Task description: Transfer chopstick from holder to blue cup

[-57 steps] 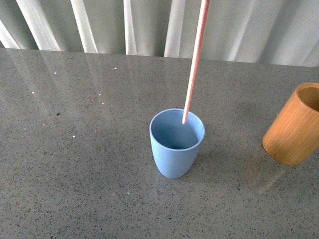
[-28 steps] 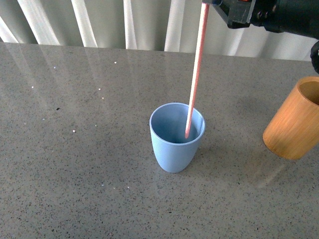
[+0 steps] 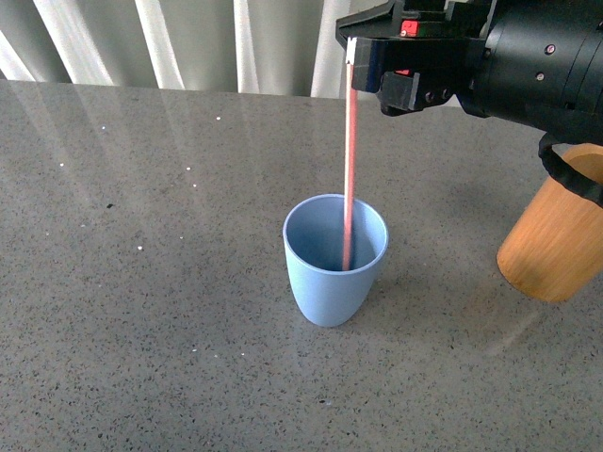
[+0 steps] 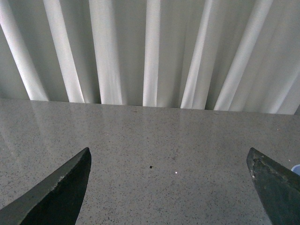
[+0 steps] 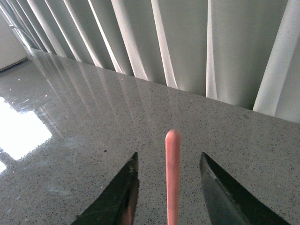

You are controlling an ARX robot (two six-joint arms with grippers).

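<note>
The light blue cup (image 3: 334,259) stands at the table's middle. A pinkish-red chopstick (image 3: 350,169) stands nearly upright with its lower end inside the cup. My right gripper (image 3: 363,56) is open around the stick's top end. In the right wrist view the chopstick (image 5: 172,176) rises between the two spread fingers (image 5: 119,194) with a gap on each side. The orange-brown holder (image 3: 558,240) stands to the right, partly behind my right arm. My left gripper (image 4: 168,187) is open and empty over bare table in the left wrist view; it is out of the front view.
The grey speckled table (image 3: 141,235) ends at white curtains (image 3: 188,42) along the back. My bulky black right arm (image 3: 537,66) hangs over the back right, above the holder.
The chopstick's lower end went deeper into the blue cup and the stick stood up straighter. My right arm came into the front view from the upper right and lowered; its fingers now stand apart from the stick.
</note>
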